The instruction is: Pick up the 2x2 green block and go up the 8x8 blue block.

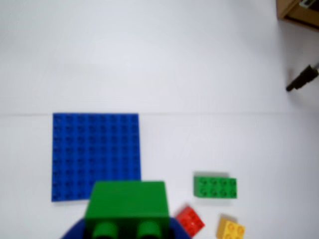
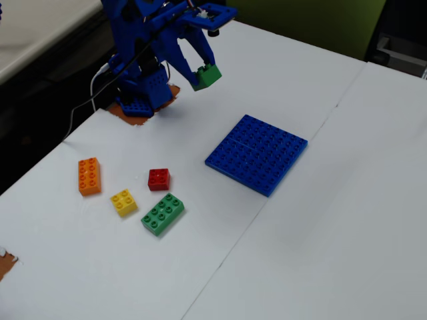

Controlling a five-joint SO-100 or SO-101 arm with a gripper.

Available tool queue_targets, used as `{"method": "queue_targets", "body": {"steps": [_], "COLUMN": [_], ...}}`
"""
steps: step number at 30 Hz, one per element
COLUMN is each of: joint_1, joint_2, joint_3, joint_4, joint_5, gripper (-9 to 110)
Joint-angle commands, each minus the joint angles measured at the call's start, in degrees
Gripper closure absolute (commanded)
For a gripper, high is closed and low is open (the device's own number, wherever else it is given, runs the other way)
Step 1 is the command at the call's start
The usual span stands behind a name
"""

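Observation:
My gripper [image 2: 204, 75] is shut on the 2x2 green block [image 2: 207, 76] and holds it well above the white table, left of and behind the 8x8 blue block [image 2: 257, 153] in the fixed view. In the wrist view the 2x2 green block [image 1: 127, 204] fills the bottom centre with a plain side and two studs towards the camera. There my gripper [image 1: 127, 231] shows only as blue edges on both sides of the block. The 8x8 blue block [image 1: 95, 154] lies flat on the table, partly behind the held brick.
A longer green brick [image 2: 162, 213], a red brick [image 2: 159, 179], a yellow brick [image 2: 124, 202] and an orange brick [image 2: 89, 176] lie at the left of the table. The arm's blue base [image 2: 140, 93] stands at the back left. A seam [image 2: 287, 167] crosses the table.

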Motion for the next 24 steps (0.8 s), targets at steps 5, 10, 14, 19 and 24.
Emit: {"method": "queue_targets", "body": {"steps": [5,10,14,19,24], "joint_1": [-9.3,-15.1,-17.3,-18.6,-19.0], "joint_2": [-4.5,-12.1,-17.2,-19.2,-17.1], "joint_3": [-13.5,-19.6,-19.5,-13.0,-4.9], "joint_4": [-0.4,-0.7,0.5,0.9,1.1], "joint_5": [2.9,4.3,5.3,6.3,7.6], "gripper": [101,101,101,101,101]}}
